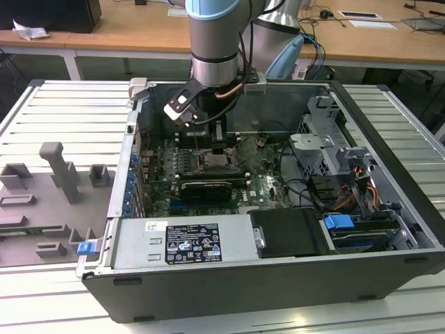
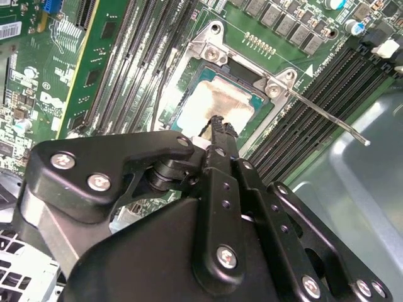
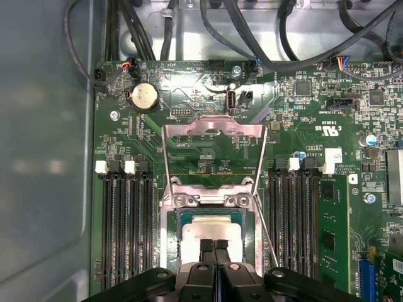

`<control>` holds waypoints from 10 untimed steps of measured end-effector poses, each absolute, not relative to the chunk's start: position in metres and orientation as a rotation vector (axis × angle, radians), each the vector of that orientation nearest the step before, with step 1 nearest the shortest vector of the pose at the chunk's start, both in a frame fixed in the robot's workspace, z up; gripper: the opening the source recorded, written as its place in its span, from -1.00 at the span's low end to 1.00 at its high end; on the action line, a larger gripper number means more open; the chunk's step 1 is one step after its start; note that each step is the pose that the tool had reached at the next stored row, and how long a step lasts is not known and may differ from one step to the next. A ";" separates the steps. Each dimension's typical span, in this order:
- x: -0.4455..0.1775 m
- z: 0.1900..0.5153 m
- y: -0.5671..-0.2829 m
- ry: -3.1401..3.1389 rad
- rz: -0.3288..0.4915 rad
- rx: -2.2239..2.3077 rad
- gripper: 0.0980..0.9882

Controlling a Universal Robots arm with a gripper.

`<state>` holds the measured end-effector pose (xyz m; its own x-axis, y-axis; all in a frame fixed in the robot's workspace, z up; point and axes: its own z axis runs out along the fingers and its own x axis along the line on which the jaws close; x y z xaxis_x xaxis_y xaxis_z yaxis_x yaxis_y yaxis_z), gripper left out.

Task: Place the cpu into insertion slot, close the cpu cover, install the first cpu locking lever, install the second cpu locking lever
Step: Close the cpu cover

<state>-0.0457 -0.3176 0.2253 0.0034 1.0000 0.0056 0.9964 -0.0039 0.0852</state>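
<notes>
hand [image 3: 215, 246] pinched together, holding nothing | cpu [image 3: 211, 228] under it, in insertion slot [image 3: 170, 234] | cpu cover [image 3: 213, 130] (windowed frame) raised

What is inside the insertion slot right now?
The cpu lies in the insertion slot, pale face up. The gripper, jaws shut, covers part of it; the contacts beneath cannot be seen. The cpu cover stands open.
</notes>
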 end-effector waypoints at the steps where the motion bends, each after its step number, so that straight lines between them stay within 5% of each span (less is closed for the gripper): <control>1: -0.046 0.225 -0.318 2.176 0.099 2.184 -0.98; 10: -0.046 0.229 -0.317 2.176 0.097 2.184 -0.98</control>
